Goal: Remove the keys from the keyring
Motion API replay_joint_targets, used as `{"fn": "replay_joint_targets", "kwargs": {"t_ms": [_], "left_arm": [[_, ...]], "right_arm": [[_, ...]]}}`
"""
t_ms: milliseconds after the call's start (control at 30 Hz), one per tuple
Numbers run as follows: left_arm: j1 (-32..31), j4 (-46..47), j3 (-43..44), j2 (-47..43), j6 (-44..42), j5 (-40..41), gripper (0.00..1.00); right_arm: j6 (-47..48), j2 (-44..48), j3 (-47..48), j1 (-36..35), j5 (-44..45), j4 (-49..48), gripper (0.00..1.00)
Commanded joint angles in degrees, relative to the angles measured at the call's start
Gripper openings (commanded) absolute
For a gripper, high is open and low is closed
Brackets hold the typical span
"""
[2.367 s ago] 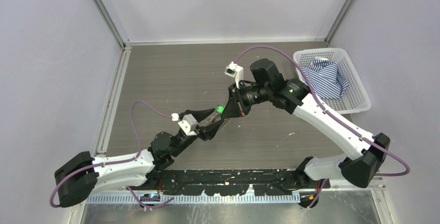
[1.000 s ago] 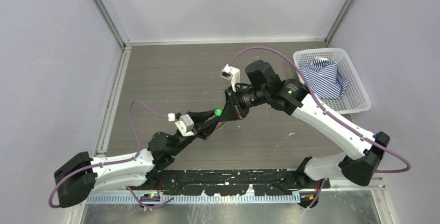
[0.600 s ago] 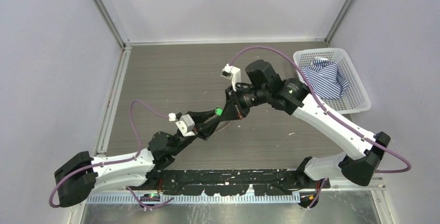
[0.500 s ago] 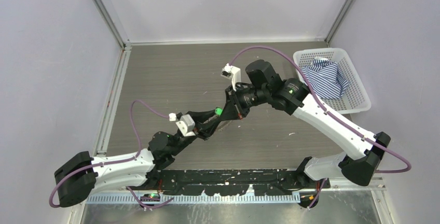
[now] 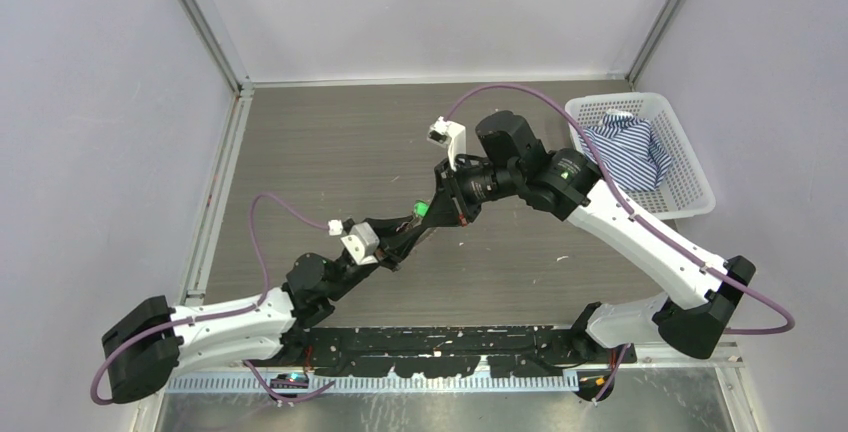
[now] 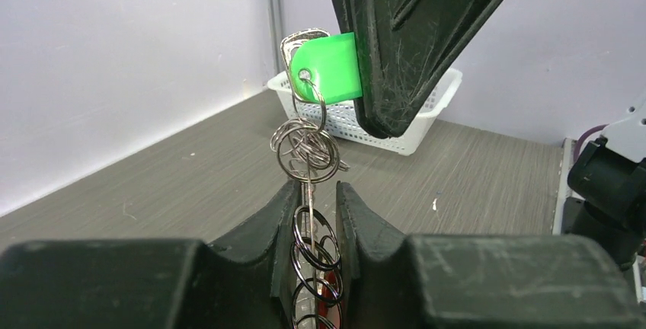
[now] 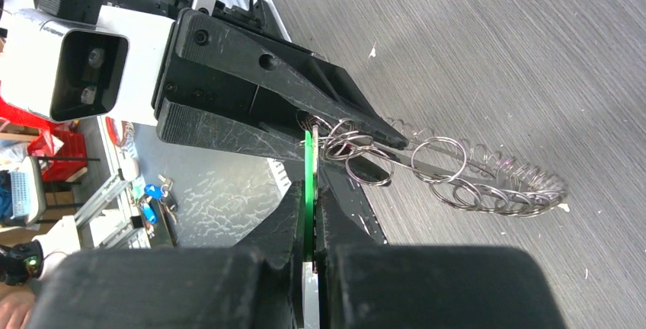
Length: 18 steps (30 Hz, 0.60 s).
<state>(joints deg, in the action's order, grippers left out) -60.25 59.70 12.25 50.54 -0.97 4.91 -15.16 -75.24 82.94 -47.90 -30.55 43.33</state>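
Observation:
The key with the bright green head [image 5: 422,209] hangs in the air between both grippers above the table's middle. My right gripper [image 7: 308,192] is shut on the green head [image 7: 308,163], seen edge-on. In the left wrist view the green head [image 6: 329,67] sticks out from a right finger [image 6: 411,32], with a silvery key [image 6: 295,42] behind it. My left gripper [image 6: 316,192] is shut on the keyring's bunch of thin silvery rings [image 6: 307,150] just below the green key. More linked rings [image 7: 487,184] fan out past the left fingers [image 7: 343,119]. The other silvery keys are hard to tell apart.
A white basket [image 5: 694,174] holding a striped blue shirt [image 5: 625,150] stands at the table's far right; it also shows in the left wrist view [image 6: 426,116]. Walls close off the left, back and right sides. Blue-tagged keys [image 7: 152,192] lie off the table.
Both grippers have shifted slightly up and toward the far side. The left gripper has closed further; the right grip looks unchanged.

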Motion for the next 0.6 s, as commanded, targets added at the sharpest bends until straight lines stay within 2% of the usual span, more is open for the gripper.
{"fn": "replay_joint_targets", "kwargs": {"t_ms": [0, 100, 267, 400, 467, 567], "left_arm": [[0.23, -0.93, 1.90, -2.46, -2.91, 0.94, 0.04], [0.24, -3.52, 1.77, -5.44, -4.02, 2.04, 0.00], [0.97, -15.86, 5.56, -11.65, -4.12, 0.88, 0.00], [2.72, -23.06, 9.57, -13.12, -4.50, 1.10, 0.00], [2.85, -26.75, 11.78, -11.90, -6.08, 0.29, 0.00], [2.86, -28.45, 13.00, -10.22, -7.12, -1.41, 0.00]], "right_arm": [[0.14, 1.81, 3.07, -0.34, 1.29, -3.06, 0.01], [3.01, 0.42, 6.16, -0.33, 6.08, 2.33, 0.01], [7.35, -1.38, 9.95, -0.77, 14.31, 10.21, 0.01], [13.15, -3.89, 9.81, -9.23, 22.15, 17.79, 0.01], [11.55, -3.78, 8.65, -10.30, 18.86, 15.72, 0.01], [13.10, -0.62, 9.77, -9.53, 28.77, 11.80, 0.01]]}}
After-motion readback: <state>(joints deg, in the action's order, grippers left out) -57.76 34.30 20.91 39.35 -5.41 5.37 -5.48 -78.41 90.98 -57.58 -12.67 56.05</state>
